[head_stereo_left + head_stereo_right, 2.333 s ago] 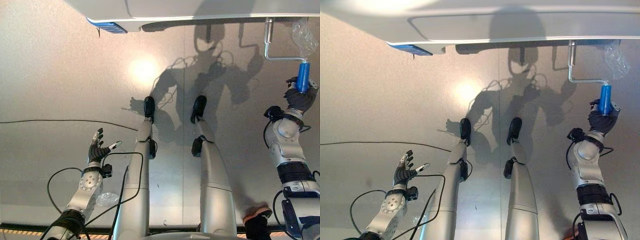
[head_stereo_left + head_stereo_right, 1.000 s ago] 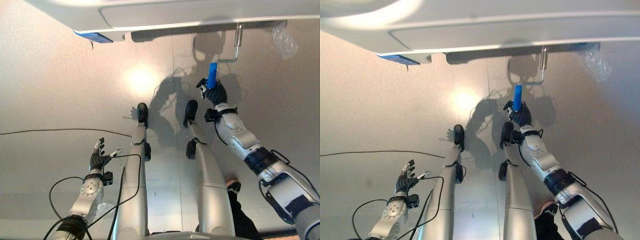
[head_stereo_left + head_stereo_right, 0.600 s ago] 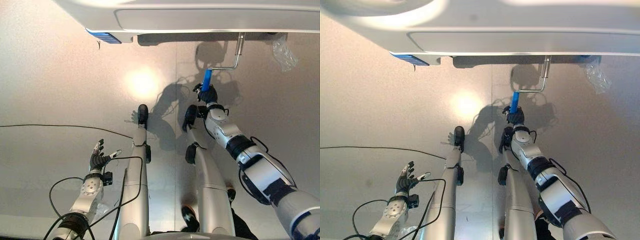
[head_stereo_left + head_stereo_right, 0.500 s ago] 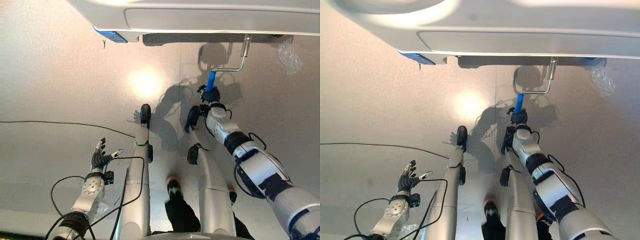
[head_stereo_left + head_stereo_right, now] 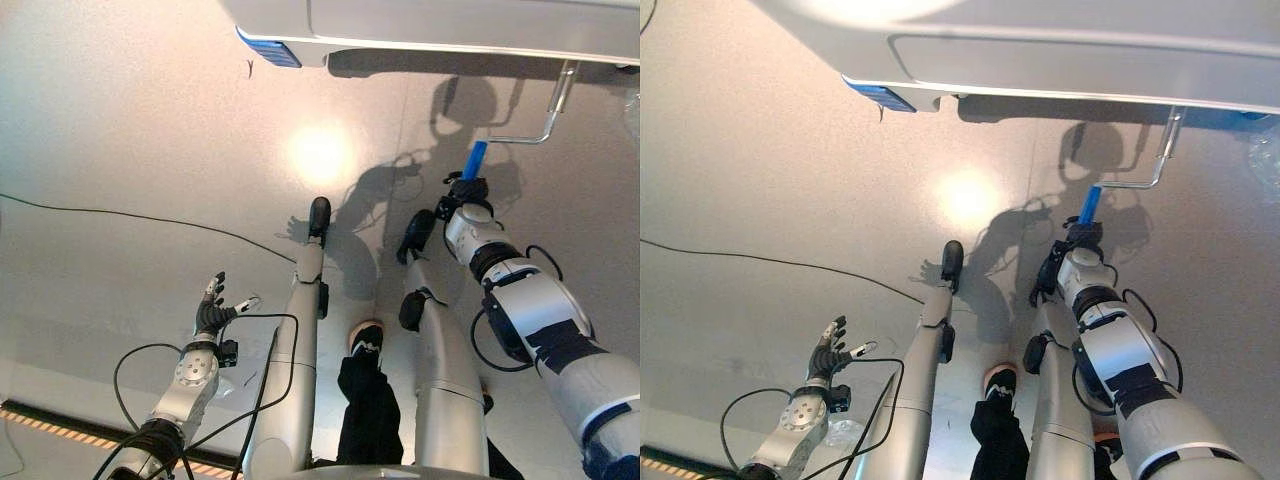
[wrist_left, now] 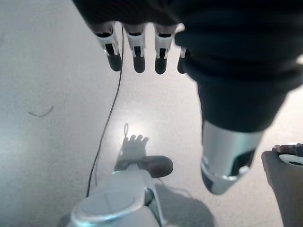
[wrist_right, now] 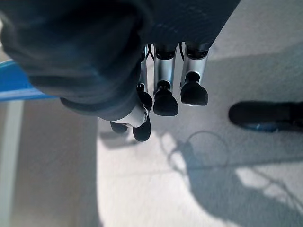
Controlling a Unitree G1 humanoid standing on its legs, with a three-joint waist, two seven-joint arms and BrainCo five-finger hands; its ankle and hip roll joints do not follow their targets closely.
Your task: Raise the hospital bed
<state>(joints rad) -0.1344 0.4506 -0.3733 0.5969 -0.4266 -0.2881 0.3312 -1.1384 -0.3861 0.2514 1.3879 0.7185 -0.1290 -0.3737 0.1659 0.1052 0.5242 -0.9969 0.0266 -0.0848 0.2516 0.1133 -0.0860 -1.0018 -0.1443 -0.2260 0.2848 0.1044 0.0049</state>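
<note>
Both robot hands differ: right (image 5: 466,189) grips blue crank handle (image 5: 474,160); left (image 5: 214,316) open.

White hospital bed frame (image 5: 430,25) cut off by top edge. Blue crank grip (image 5: 474,160) lower end hidden in dark-covered right hand (image 5: 463,190); finger curl too small to tell. Person's dark trouser leg (image 5: 365,410) cut off at bottom.

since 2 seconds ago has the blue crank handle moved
Yes. The blue crank handle, held by the right hand, swung from right of its metal shaft to left of it.
</note>
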